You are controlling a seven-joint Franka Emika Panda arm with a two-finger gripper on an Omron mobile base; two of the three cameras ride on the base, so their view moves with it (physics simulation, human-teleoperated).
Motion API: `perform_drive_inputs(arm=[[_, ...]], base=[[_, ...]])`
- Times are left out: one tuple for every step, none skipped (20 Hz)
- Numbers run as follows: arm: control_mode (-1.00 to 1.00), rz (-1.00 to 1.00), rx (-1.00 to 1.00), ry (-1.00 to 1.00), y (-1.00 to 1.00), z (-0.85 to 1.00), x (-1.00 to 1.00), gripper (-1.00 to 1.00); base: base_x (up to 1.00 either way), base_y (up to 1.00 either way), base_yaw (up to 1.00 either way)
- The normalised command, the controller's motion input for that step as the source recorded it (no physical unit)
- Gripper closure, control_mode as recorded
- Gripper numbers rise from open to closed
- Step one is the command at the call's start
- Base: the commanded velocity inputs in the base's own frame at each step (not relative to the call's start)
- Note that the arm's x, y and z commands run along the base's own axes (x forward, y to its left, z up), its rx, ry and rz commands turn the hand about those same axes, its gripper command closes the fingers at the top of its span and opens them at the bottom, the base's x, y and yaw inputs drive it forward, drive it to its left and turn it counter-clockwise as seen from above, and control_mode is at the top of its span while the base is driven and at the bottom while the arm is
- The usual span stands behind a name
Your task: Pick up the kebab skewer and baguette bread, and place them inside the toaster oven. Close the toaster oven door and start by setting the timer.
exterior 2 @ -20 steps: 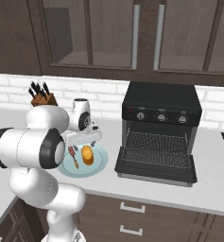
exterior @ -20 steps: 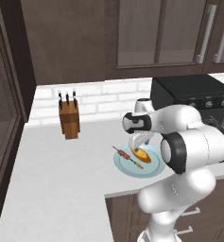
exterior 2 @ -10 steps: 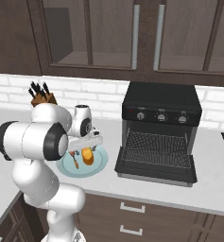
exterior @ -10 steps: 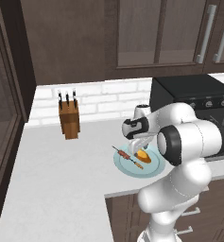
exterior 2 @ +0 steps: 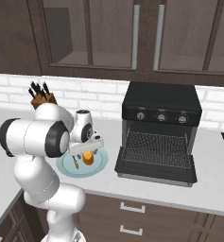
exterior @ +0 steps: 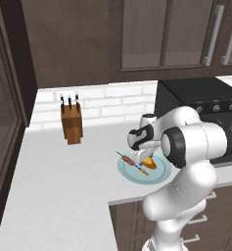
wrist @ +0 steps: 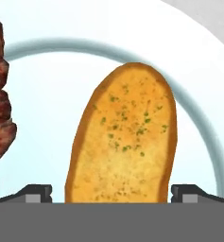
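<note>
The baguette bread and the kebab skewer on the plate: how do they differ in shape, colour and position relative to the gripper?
The baguette bread is a broad golden oval loaf; the kebab skewer is a thin dark stick with reddish-brown chunks. In the hand view the bread lies between the fingertips of the open gripper, while the skewer sits off to one side. Both lie on the same pale blue plate.

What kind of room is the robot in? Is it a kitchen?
Yes, it looks like a kitchen. A black toaster oven sits on the white counter with its door down, a knife block stands by the brick wall, and a plate holds bread and a kebab skewer.
</note>
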Motion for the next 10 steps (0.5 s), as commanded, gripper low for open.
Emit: perform_drive_inputs(arm=[[-1.00,0.00,0.00,-0.04,-0.04,-0.10,0.11,-1.00],[-1.00,0.00,0.00,-0.02,0.00,-0.13,0.13,-1.00],[-1.00,0.00,0.00,-0.02,0.00,-0.10,0.14,-1.00],[-1.00,0.00,0.00,-0.01,0.00,-0.06,0.18,-1.00],[-1.00,0.00,0.00,-0.01,0.00,-0.06,0.19,-1.00],[-1.00,0.00,0.00,0.00,0.00,-0.11,0.14,-1.00],[-1.00,0.00,0.00,0.00,0.00,-0.16,0.11,-1.00],[-1.00,0.00,0.00,0.00,0.00,-0.21,0.06,-1.00],[-1.00,0.00,0.00,0.00,0.00,-0.24,0.06,-1.00],[-1.00,0.00,0.00,0.00,0.00,-0.26,0.04,-1.00]], base=[[0.00,0.00,0.00],[0.00,0.00,0.00],[0.00,0.00,0.00],[0.00,0.00,0.00],[0.00,0.00,0.00],[0.00,0.00,0.00],[0.00,0.00,0.00],[0.00,0.00,0.00],[0.00,0.00,0.00],[0.00,0.00,0.00]])
